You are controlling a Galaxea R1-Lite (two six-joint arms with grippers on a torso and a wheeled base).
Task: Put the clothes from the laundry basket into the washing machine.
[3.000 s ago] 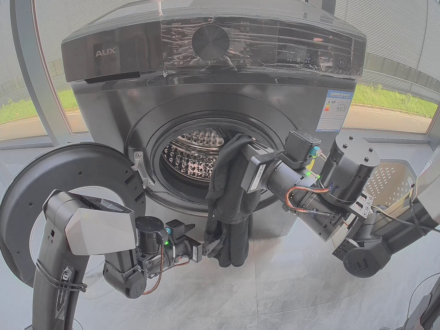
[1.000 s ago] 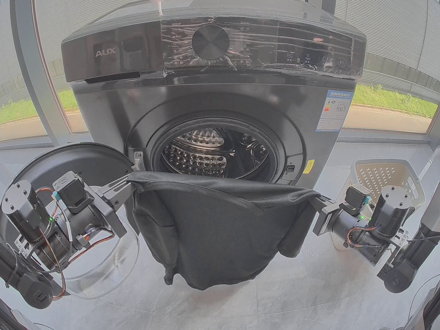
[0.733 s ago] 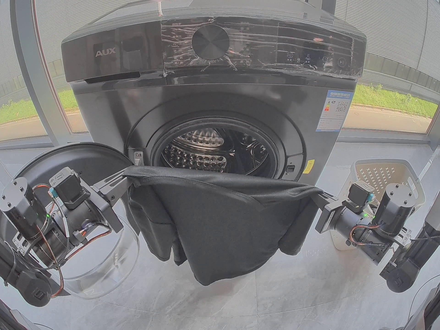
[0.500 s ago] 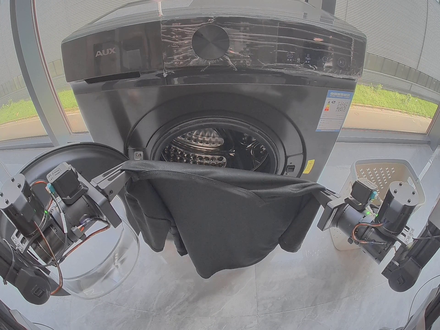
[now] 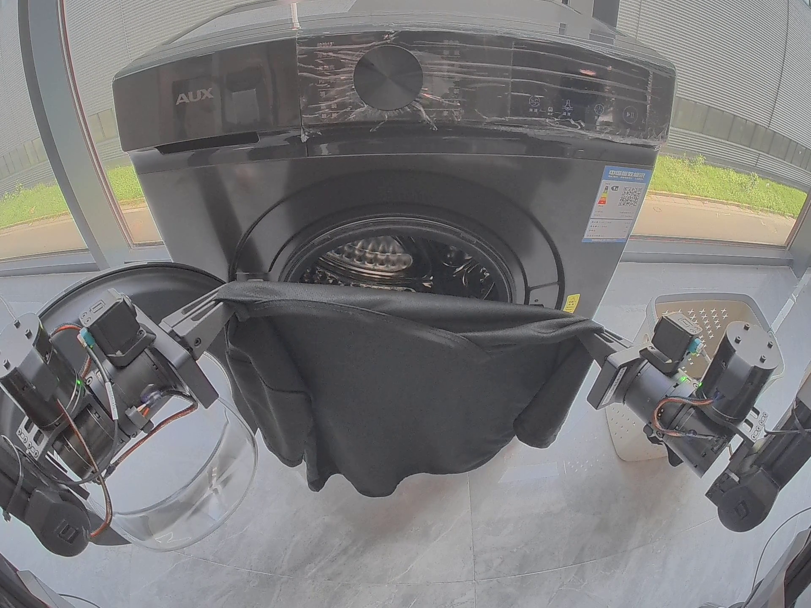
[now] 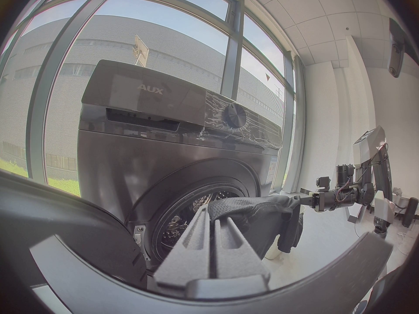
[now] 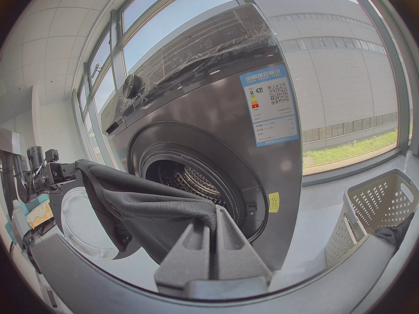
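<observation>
A black garment (image 5: 397, 382) hangs stretched out wide in front of the washing machine (image 5: 389, 145), across the lower part of its open drum (image 5: 397, 268). My left gripper (image 5: 221, 299) is shut on the garment's left corner. My right gripper (image 5: 591, 339) is shut on its right corner. In the left wrist view the fingers (image 6: 192, 240) pinch the black garment (image 6: 248, 210), with the right gripper (image 6: 305, 199) farther off. The right wrist view has the black garment (image 7: 144, 201) clamped between its fingers (image 7: 229, 245). The white laundry basket (image 5: 710, 314) stands on the floor at the right.
The machine's round door (image 5: 144, 382) stands swung open at the left, behind my left arm. More dark cloth (image 7: 395, 234) lies over the laundry basket (image 7: 375, 210) rim. Grey tiled floor (image 5: 473, 542) lies below the garment. Windows rise behind the machine.
Three seconds ago the garment hung bunched from the right gripper at the drum. The arms have since spread it wide. Over the last second both grippers have risen slightly, lifting its hem.
</observation>
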